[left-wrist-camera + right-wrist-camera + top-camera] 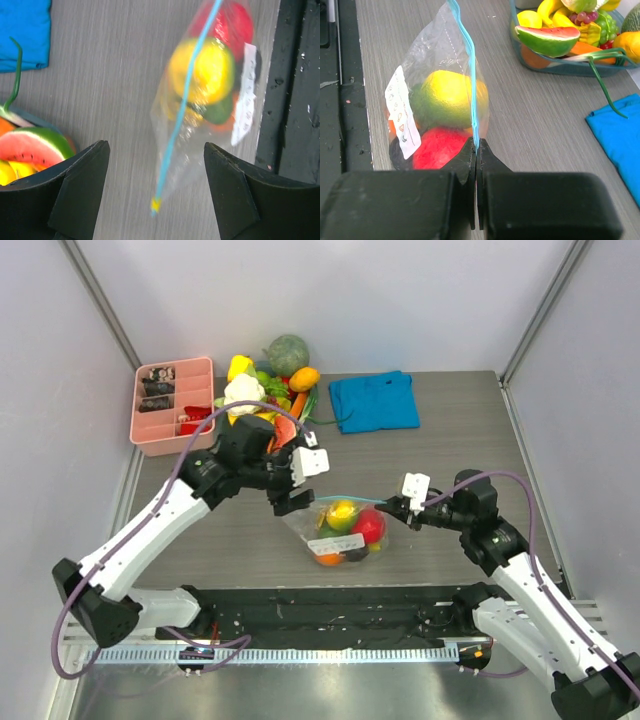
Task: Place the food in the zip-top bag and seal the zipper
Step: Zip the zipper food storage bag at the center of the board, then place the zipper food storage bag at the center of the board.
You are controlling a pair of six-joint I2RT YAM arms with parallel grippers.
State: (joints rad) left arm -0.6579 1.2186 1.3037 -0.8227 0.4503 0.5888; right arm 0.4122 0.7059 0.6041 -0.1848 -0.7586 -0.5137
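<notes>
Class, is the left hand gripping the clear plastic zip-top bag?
No, the left hand is open, the bag untouched between its fingers.

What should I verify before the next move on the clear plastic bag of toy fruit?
1. Right gripper shut on the blue-teal zipper strip: ok.
2. Left gripper open, fingers either side of the strip: ok.
3. Red apple and yellow lemon inside the clear zip-top bag: ok.
4. Zipper pressed shut along its whole length: cannot tell.
5. Bag apart from the folded blue cloth: ok.
</notes>
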